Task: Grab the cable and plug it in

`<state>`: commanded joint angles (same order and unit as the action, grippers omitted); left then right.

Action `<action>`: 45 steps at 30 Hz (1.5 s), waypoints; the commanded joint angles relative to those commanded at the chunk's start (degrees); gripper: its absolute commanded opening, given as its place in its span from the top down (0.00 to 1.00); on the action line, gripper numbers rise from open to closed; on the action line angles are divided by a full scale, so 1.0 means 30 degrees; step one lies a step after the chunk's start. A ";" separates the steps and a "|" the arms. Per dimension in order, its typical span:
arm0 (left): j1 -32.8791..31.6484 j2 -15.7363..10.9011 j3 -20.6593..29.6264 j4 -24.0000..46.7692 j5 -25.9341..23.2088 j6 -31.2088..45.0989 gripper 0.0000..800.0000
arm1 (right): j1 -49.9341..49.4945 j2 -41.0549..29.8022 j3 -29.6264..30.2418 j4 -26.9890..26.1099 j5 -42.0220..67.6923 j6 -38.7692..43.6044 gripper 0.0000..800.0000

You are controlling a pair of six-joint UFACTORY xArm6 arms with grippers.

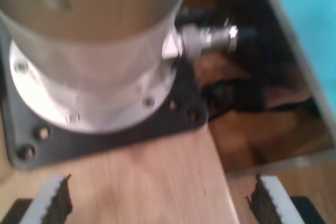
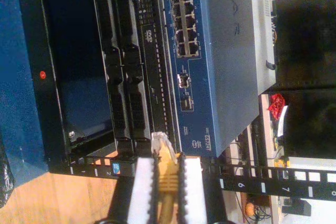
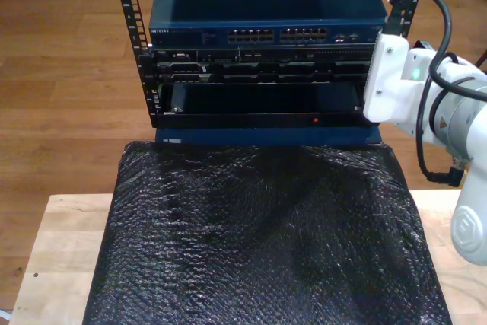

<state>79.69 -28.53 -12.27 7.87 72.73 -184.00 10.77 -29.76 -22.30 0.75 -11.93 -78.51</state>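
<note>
The yellow-orange cable [image 2: 168, 174] is clamped between the white pads [image 2: 140, 187] of my second gripper [image 2: 167, 184], which is shut on it. Its clear plug [image 2: 159, 142] sticks out past the fingertips, close to the front of the blue network switch [image 2: 215, 51] and short of its block of ports [image 2: 184, 17]. The exterior view shows the same switch [image 3: 266, 5] on top of the rack, with its port row [image 3: 278, 36] facing the table. My first gripper [image 1: 160, 203] is open over bare wood, its toothed fingers [image 1: 55, 200] wide apart with nothing between them.
A black bubble-wrap mat [image 3: 259, 241] covers the wooden table [image 3: 46, 264] in front of the rack rails [image 3: 129, 20]. A white arm [image 3: 426, 104] stands at the exterior view's right beside the rack. An arm's round metal base [image 1: 89, 51] sits close ahead of my first gripper.
</note>
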 joint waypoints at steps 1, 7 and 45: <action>0.0205 0.0000 0.0205 -0.0059 -0.0557 0.0352 0.00 | 0.0000 0.0000 0.0029 0.0000 0.0000 0.0000 1.00; 0.0557 0.0147 0.1319 -0.0527 -0.2462 0.1172 0.00 | 0.0000 -0.0059 0.0205 0.0059 -0.0117 0.0029 1.00; 0.0557 0.0234 0.1788 -0.1553 -0.3810 0.1231 0.00 | -0.0059 0.1114 0.1963 0.0059 -0.5128 -0.0059 1.00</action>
<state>81.36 -27.82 -6.91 3.21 61.30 -180.31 10.59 -26.42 -16.41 0.92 -27.32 -78.68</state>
